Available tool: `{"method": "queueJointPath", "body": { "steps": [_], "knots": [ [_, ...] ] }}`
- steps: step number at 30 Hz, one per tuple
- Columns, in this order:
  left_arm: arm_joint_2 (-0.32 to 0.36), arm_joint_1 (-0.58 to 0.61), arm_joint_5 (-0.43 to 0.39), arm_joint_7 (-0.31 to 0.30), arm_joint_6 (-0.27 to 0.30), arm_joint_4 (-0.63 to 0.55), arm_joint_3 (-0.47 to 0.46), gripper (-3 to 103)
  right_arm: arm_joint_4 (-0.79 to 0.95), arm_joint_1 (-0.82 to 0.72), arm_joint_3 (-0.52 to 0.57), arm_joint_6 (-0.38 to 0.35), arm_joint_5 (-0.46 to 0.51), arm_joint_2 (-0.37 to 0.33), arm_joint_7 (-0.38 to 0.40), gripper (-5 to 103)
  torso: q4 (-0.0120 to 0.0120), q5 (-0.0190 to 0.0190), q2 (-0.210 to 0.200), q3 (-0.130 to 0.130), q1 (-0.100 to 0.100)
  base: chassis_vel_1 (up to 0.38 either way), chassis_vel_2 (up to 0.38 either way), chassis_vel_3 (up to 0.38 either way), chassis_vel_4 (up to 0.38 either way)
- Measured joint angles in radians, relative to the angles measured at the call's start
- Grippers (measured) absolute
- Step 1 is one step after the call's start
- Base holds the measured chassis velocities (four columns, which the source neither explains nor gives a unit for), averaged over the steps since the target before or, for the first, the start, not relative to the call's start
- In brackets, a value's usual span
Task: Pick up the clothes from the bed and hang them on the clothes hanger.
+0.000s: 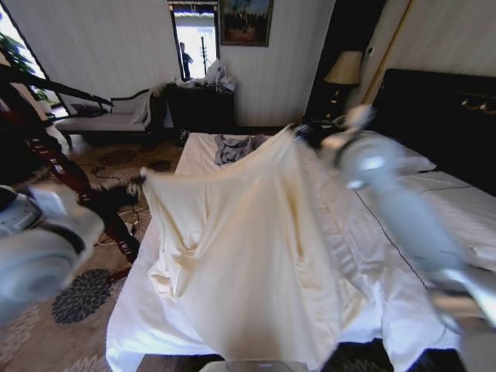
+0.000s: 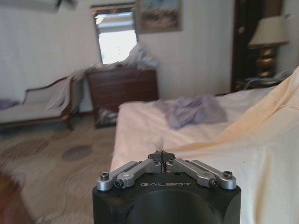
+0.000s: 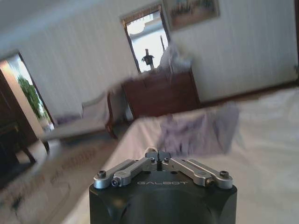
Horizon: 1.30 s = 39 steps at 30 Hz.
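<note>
The cream clothes hang spread out in the air over the bed, stretched between my two grippers. My left gripper holds the garment's left corner. In the left wrist view that gripper is shut with a small tuft of pale cloth pinched at its tips, and the garment drapes beside it. My right gripper holds the garment's raised right corner above the bed's middle. Seen from the right wrist, that gripper is shut. The clothes hanger is out of view.
A small grey-blue garment lies on the far part of the bed. A reddish-brown wooden post stands left of the bed over a patterned rug. A dark dresser and a chaise line the far wall.
</note>
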Motion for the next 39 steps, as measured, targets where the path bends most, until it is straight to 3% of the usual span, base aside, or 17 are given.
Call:
{"method": "queueJointPath", "body": {
  "steps": [2, 5, 8, 17, 20, 22, 26, 33, 35, 39],
  "knots": [
    [-0.064, -0.027, 0.081, 0.010, -0.016, 0.064, 0.085, 0, -0.145, 0.004, -0.042, 0.023, -0.087, 0.085, -0.048, 0, -0.0013, 0.0008, 0.000, 0.000, -0.001, 0.000, 0.000, 0.000, 0.000],
    [-0.105, -0.050, 0.109, 0.013, -0.024, 0.114, 0.126, 0, -0.231, 0.019, -0.056, 0.040, -0.129, 0.148, -0.075, 0, -0.0011, 0.0008, 0.000, 0.000, 0.000, 0.000, 0.000, 0.000, 0.000],
    [-0.135, -0.075, 0.114, 0.014, -0.028, 0.157, 0.162, 0, -0.341, 0.050, -0.075, 0.065, -0.188, 0.218, -0.116, 0, -0.0002, 0.0005, 0.000, 0.000, 0.000, 0.000, 0.000, 0.000, 0.000],
    [-0.183, -0.189, 0.099, -0.009, -0.032, 0.226, 0.277, 0, -0.639, 0.150, -0.107, 0.132, -0.337, 0.363, -0.219, 0, -0.0008, 0.0007, 0.000, 0.000, 0.000, 0.000, 0.000, 0.000, 0.000],
    [-0.214, -0.334, 0.058, -0.054, -0.030, 0.286, 0.360, 0, -0.804, 0.229, -0.120, 0.165, -0.408, 0.450, -0.266, 0, -0.0003, 0.0004, 0.000, 0.000, 0.000, 0.000, 0.000, 0.000, 0.000],
    [-0.219, -0.363, 0.049, -0.064, -0.028, 0.299, 0.374, 0, -0.831, 0.240, -0.120, 0.171, -0.421, 0.464, -0.273, 0, -0.0004, 0.0006, 0.000, 0.000, 0.000, 0.000, 0.000, 0.000, 0.000],
    [-0.248, -0.535, 0.009, -0.102, -0.014, 0.415, 0.466, 0, -0.960, 0.278, -0.119, 0.200, -0.474, 0.520, -0.298, 0, -0.0010, 0.0006, 0.000, 0.000, 0.000, 0.000, 0.000, 0.000, 0.000],
    [-0.270, -0.605, 0.025, -0.080, -0.016, 0.534, 0.518, 0, -1.055, 0.280, -0.088, 0.240, -0.529, 0.572, -0.313, 0, -0.0006, 0.0009, 0.000, 0.000, 0.000, 0.000, 0.000, 0.000, 0.000],
    [-0.304, -0.682, 0.039, -0.076, -0.026, 0.612, 0.585, 0, -1.104, 0.280, -0.080, 0.266, -0.554, 0.591, -0.325, 0, 0.0007, 0.0008, 0.000, 0.000, 0.000, 0.000, 0.000, 0.000, 0.000],
    [-0.356, -0.775, 0.042, -0.076, -0.028, 0.685, 0.665, 0, -1.144, 0.279, -0.066, 0.289, -0.568, 0.596, -0.327, 0, -0.0004, 0.0008, 0.000, 0.000, 0.000, 0.000, 0.000, 0.000, 0.000]
  ]
}}
